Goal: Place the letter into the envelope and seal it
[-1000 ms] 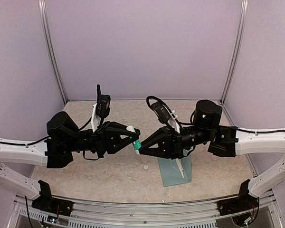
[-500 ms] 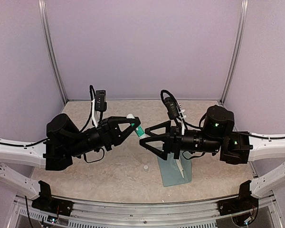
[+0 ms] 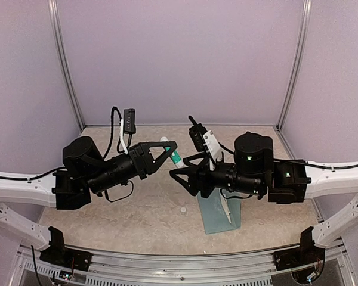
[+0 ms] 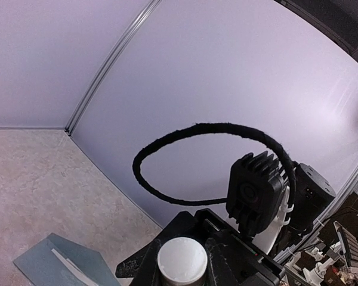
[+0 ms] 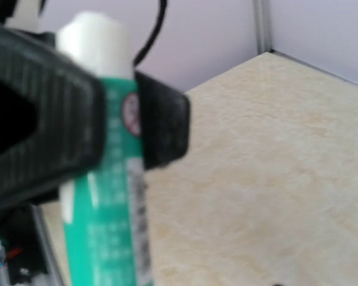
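The teal envelope (image 3: 216, 215) lies flat on the table at front centre right, partly under my right arm. A pale strip, the letter's edge (image 3: 226, 210), shows along it. My left gripper (image 3: 170, 151) is raised above the table's middle and shut on a white-and-green glue stick (image 3: 174, 157), whose white end (image 4: 181, 260) faces the left wrist camera. My right gripper (image 3: 178, 168) hangs open just right of the stick's green end without touching it. The right wrist view shows the green stick (image 5: 101, 196) close up between the left gripper's black fingers (image 5: 161, 125).
A small white cap (image 3: 182, 210) lies on the table below the two grippers. In the left wrist view the envelope (image 4: 65, 265) sits at the lower left. Lilac walls with metal corner posts (image 3: 68, 83) close in the back and sides.
My right gripper was shut on the stick's green end a second ago; it has opened and let go. My left gripper has moved the stick slightly back.
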Robot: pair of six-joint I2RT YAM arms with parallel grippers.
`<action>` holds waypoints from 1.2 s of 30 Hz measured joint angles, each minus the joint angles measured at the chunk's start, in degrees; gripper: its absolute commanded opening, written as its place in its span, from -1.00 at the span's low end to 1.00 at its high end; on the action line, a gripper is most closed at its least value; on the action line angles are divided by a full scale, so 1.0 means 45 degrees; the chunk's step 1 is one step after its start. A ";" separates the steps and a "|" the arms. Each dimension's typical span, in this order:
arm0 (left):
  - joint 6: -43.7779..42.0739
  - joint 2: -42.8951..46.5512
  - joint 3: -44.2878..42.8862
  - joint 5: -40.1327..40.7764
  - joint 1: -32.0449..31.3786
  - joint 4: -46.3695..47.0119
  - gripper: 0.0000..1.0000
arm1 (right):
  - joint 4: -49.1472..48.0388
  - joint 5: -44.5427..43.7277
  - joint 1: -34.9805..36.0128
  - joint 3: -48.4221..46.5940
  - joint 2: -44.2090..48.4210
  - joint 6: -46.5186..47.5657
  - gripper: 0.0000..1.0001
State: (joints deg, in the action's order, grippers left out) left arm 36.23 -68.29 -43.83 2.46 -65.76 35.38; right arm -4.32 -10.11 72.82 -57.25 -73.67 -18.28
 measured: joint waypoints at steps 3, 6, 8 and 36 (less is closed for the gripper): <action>0.0024 -0.0010 -0.0180 0.0015 0.0000 -0.0321 -0.86 | 0.0335 -0.0379 0.0039 -0.0335 -0.0180 0.0403 0.05; 0.0044 -0.0029 -0.0291 0.0063 0.0000 -0.0593 -0.87 | 0.0476 -0.0520 0.0073 -0.0423 -0.0214 0.0651 0.03; 0.0073 -0.0039 -0.0316 0.0102 0.0000 -0.0738 -0.87 | 0.0573 -0.0622 0.0112 -0.0457 -0.0214 0.0787 0.01; 0.0131 -0.0350 -0.0583 0.0063 0.0000 -0.1603 -0.88 | 0.1049 -0.0811 0.0214 -0.0491 -0.0228 0.1200 -0.35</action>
State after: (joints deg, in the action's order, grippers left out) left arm 36.82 -69.87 -46.46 2.74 -65.76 28.16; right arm 0.40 -13.76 73.78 -59.46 -74.70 -12.88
